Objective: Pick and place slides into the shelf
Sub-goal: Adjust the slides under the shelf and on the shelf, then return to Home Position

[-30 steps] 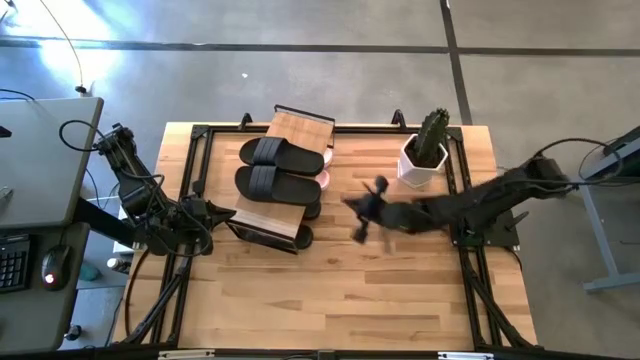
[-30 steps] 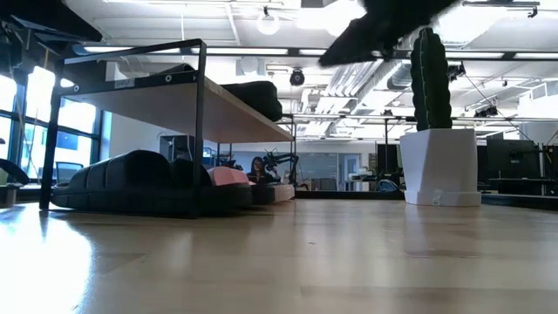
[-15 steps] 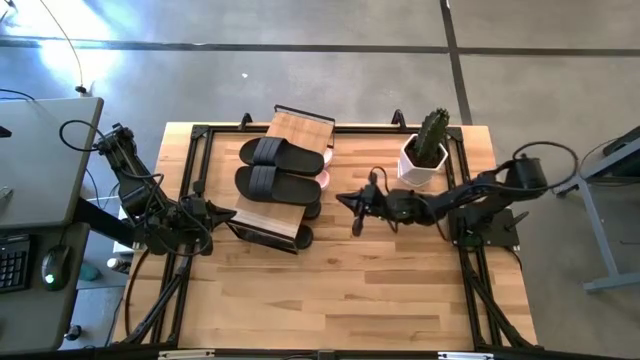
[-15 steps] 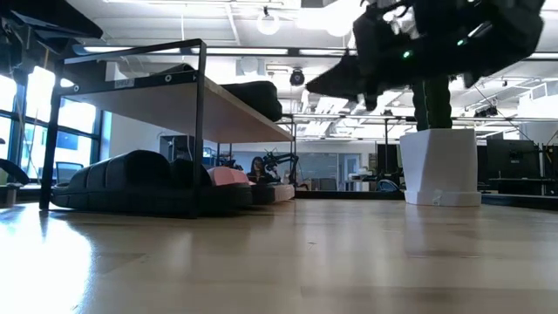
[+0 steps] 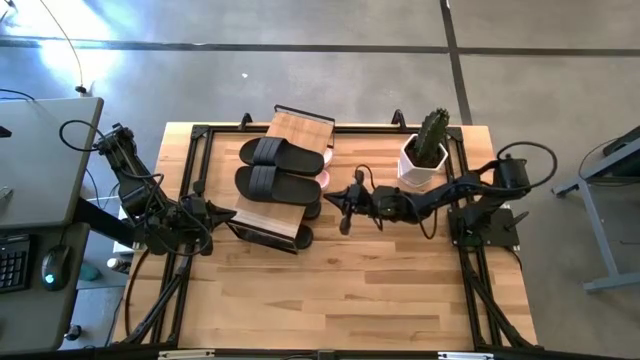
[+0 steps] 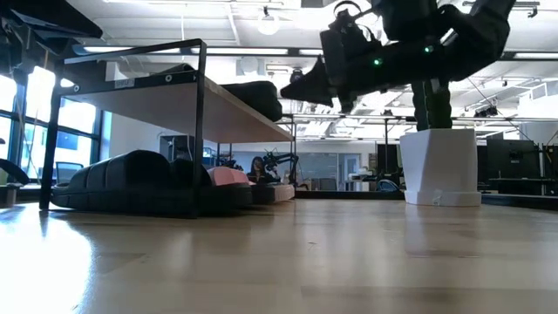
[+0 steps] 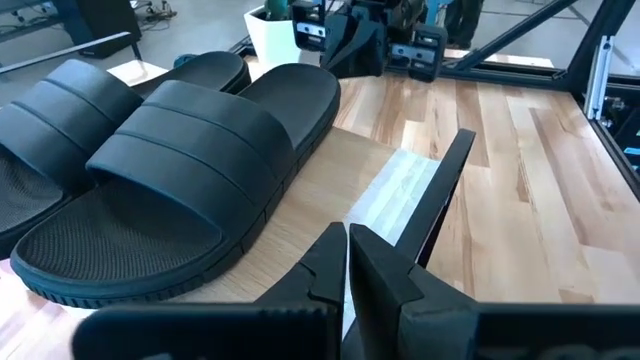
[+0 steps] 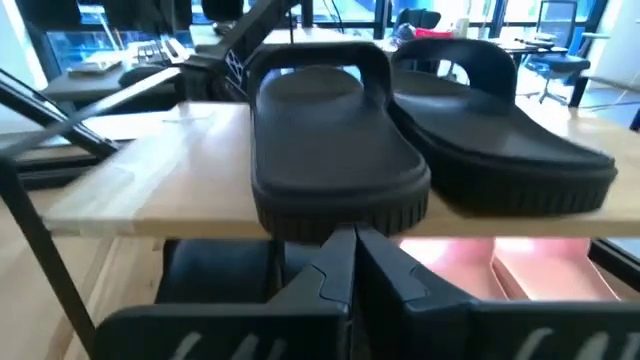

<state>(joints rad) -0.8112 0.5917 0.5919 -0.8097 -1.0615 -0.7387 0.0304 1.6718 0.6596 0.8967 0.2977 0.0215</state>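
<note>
Right pincer (image 5: 345, 208) closed, empty, facing the shelf (image 5: 296, 128); I risk nudging the top slides (image 5: 275, 168) off.

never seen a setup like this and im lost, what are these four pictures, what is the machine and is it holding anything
It is a robot with two dark arms at a wooden table, each ending in a two-finger gripper. One picture looks straight down, one looks level across the tabletop, and two come from cameras on the wrists. The left gripper waits beside the shelf, shut and empty. The right gripper is raised off the table on the shelf's other side, facing it, also shut and empty. Two black slides lie on the shelf's top board; dark and pink ones sit underneath. A white cactus pot stands near the table's back edge.
</note>
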